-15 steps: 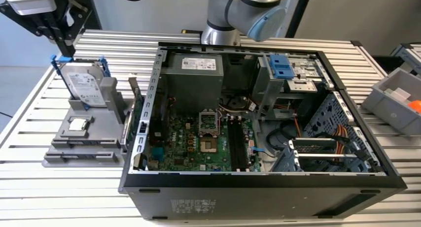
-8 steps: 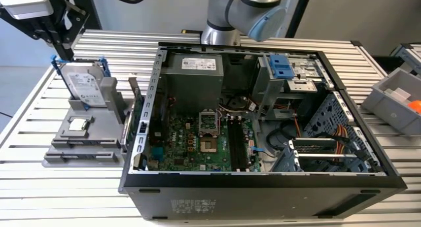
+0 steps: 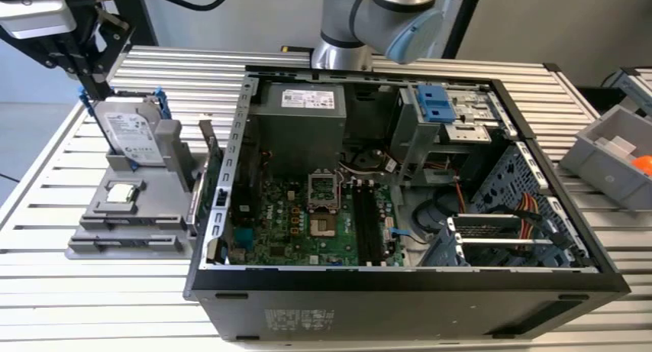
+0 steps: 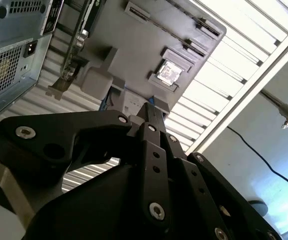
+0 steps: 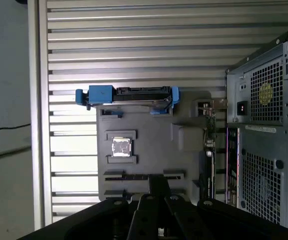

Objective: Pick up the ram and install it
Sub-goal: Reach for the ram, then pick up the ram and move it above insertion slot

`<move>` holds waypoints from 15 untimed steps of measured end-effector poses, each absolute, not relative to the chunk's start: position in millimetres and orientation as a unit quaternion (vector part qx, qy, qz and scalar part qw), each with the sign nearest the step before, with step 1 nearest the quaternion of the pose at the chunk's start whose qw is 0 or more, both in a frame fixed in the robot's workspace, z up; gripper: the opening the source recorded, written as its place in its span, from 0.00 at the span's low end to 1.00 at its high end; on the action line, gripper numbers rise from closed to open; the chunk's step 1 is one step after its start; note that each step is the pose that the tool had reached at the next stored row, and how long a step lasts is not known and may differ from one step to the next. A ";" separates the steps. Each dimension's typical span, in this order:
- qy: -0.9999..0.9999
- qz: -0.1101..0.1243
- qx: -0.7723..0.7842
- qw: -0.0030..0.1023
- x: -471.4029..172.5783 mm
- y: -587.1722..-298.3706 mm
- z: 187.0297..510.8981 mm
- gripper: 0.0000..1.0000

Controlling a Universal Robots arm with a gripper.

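My gripper (image 5: 158, 183) hangs over the gray holder (image 5: 183, 150) with jaws pressed together on nothing, so I would spread them and descend straight, centred on the ram (image 5: 121, 175) (it seems to stand in the long slot (image 5: 176, 175)).

One open computer box (image 3: 408, 306) sits on one tabletop (image 3: 102, 306). Next to it is one gray holder (image 3: 102, 243). The holder has one hard drive (image 3: 133, 134) and one little square chip (image 3: 121, 192). There is one robot arm (image 3: 392, 12) with one pincer (image 4: 151, 107).
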State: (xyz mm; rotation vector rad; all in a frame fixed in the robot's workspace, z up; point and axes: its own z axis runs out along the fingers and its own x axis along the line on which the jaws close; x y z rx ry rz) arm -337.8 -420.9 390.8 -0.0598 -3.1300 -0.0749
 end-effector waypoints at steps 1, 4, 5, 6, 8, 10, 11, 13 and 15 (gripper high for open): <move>-1.000 -0.024 -0.019 0.005 -337.9 -422.2 390.7 0.00; -1.000 -0.024 -0.019 0.005 -338.4 -426.0 390.2 0.00; -1.000 -0.024 -0.019 0.005 -338.5 -427.3 389.9 0.00; -1.000 -0.024 -0.019 0.005 -338.6 -428.7 389.8 0.00; -1.000 -0.024 -0.019 0.005 -338.9 -431.3 389.5 0.00; -1.000 -0.024 -0.019 0.005 -339.2 -433.7 389.1 0.00; -1.000 -0.024 -0.019 0.005 -339.4 -434.8 389.1 0.00; -1.000 -0.024 -0.019 0.005 -339.8 -436.9 388.6 0.00; -1.000 -0.024 -0.019 0.005 -340.4 -439.2 388.3 0.00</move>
